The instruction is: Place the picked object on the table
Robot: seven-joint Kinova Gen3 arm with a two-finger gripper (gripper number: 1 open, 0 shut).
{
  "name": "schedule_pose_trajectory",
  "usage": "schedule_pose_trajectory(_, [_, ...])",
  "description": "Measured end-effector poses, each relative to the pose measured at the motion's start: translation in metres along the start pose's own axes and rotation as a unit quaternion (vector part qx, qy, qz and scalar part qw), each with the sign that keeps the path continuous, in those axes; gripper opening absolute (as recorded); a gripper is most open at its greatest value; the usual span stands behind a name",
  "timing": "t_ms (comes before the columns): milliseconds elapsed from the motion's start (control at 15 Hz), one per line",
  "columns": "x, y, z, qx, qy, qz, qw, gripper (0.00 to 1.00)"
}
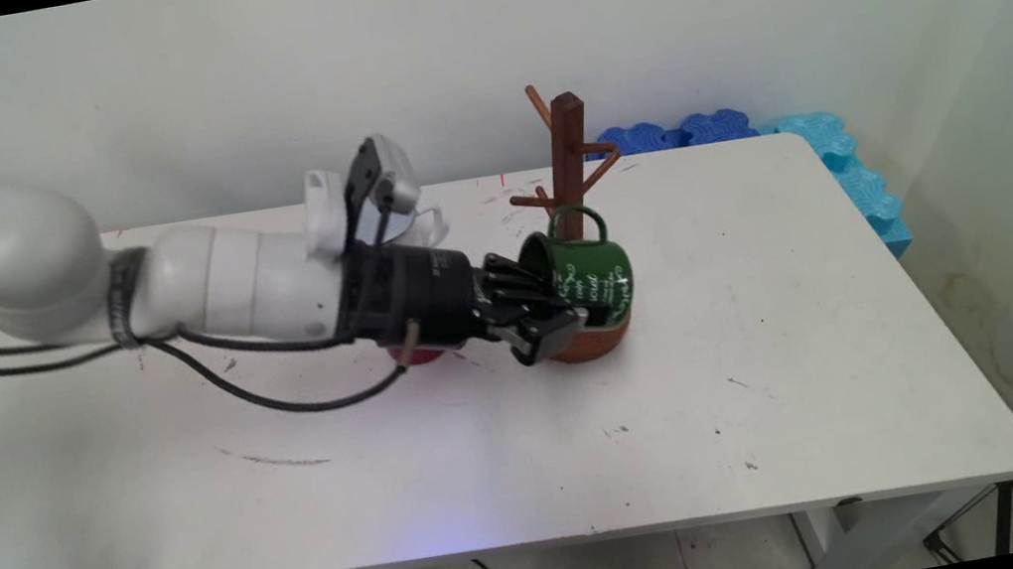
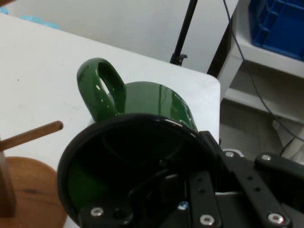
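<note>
Fingers (image 1: pixel 540 318) clamp the green mug's (image 1: pixel 601 275) rim; mug lies sideways, handle up, beside the wooden mug tree (image 1: pixel 568 170).

Mug tree (image 1: pixel 571 176) just behind green mug (image 1: pixel 594 279); pegs close; table's (image 1: pixel 780 364) right side open.

A green mug (image 2: pixel 142 142) is gripped at its rim by the gripper (image 2: pixel 190 194), handle up at 11 o'clock. A wooden peg (image 2: pixel 33 135) is seen at 9, round base (image 2: pixel 33 194) at 7.

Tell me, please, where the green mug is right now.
In the main view, the green mug sits mid-table, tipped sideways in the gripper, against the wooden mug tree.
</note>
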State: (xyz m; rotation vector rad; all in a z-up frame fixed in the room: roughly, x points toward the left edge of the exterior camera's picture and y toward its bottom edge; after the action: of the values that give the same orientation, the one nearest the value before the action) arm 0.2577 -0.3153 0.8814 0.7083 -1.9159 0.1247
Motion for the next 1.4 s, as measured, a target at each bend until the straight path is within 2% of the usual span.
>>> schedule_pose_trajectory(333, [0.016, -0.014, -0.026, 0.012, -0.022, 0.01, 0.9996, 0.0])
schedule_pose_trajectory(667, [0.029, -0.016, -0.05, 0.008, -0.041, 0.017, 0.999, 0.0])
schedule_pose_trajectory(933, [0.039, -0.017, -0.072, 0.004, -0.074, 0.033, 0.9967, 0.0])
schedule_pose_trajectory(1200, [0.046, -0.02, -0.091, 0.003, -0.118, 0.054, 0.9915, 0.0])
schedule_pose_trajectory(1400, [0.05, -0.024, -0.106, 0.006, -0.168, 0.075, 0.9828, 0.0])
